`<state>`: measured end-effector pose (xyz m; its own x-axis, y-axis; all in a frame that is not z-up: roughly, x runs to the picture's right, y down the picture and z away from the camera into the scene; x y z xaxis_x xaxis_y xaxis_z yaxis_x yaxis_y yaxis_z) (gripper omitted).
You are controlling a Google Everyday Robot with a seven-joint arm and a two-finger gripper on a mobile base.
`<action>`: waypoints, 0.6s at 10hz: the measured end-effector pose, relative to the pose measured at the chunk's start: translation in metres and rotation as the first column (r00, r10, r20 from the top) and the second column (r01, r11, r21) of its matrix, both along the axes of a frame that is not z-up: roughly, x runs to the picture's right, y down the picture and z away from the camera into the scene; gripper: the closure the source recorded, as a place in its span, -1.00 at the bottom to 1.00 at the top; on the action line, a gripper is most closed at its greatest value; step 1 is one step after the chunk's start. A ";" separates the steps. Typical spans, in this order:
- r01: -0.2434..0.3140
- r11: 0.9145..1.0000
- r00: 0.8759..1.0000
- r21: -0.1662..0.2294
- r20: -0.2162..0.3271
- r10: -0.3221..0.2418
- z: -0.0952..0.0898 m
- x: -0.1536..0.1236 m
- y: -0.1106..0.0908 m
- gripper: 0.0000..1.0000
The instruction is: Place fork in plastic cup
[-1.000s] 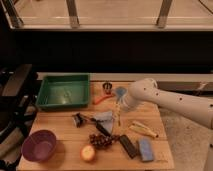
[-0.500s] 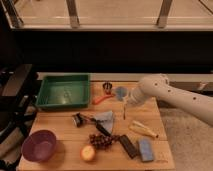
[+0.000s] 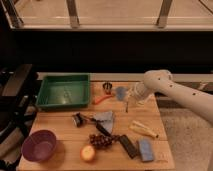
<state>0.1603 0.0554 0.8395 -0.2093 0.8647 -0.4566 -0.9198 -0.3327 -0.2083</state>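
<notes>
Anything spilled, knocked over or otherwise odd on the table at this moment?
Nothing looks spilled or tipped. The one unusual thing is the fork: it hangs upright off the table from the gripper, near the plastic cup. The green tray, purple bowl and grapes sit normally on the table.

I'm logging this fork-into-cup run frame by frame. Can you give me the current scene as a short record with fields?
gripper: over the table's far right part, beside the plastic cup
fork: hangs nearly upright below the gripper, off the table
fork in cup: not yet
left side: green tray, purple bowl
near cup: small dark metallic cup
</notes>
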 end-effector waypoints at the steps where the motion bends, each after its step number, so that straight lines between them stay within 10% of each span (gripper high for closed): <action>1: -0.002 1.000 1.000 0.004 -0.005 0.002 0.008 0.002 -0.007 1.00; 6: -0.018 1.000 1.000 0.002 0.007 0.018 0.046 0.000 -0.035 1.00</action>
<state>0.1602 0.0202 0.8850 -0.2216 0.8619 -0.4560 -0.9124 -0.3484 -0.2150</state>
